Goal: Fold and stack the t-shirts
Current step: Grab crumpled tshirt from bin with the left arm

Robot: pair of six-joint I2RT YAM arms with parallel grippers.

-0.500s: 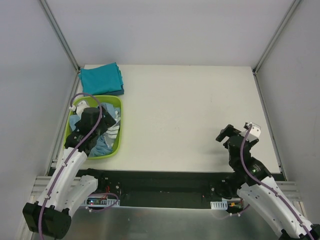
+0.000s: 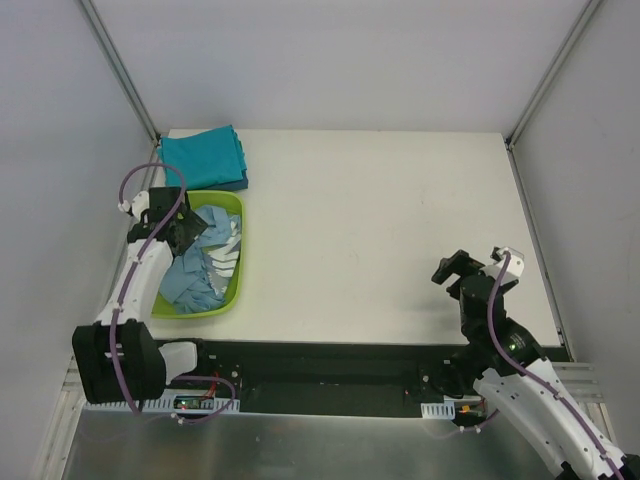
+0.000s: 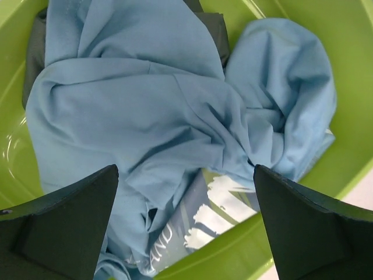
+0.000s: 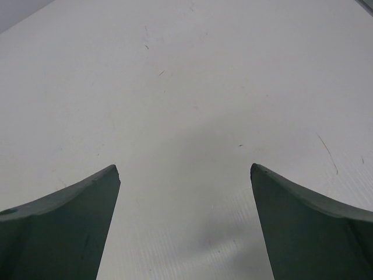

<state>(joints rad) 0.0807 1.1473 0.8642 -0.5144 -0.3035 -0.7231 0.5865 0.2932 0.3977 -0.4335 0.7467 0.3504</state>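
Hovering over the lime-green tub (image 3: 303, 17), the left gripper (image 3: 186, 227) is holding its fingers wide apart above the crumpled light blue t-shirt (image 3: 145, 116) inside, which is hiding most of a dark grey t-shirt (image 3: 34, 52). Well right of the tub, the right gripper (image 4: 186, 224) is hanging spread wide over the table (image 4: 186, 87), while folded teal t-shirts (image 2: 203, 158) are lying just behind the tub.

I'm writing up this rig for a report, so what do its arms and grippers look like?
The left arm and right arm have white shells over black joints, each with a purple cable looped alongside. The left gripper and right gripper carry dark, matte, wedge-shaped fingers tapering to blunt tips. Small pale lettering is visible on a black joint of the right arm.
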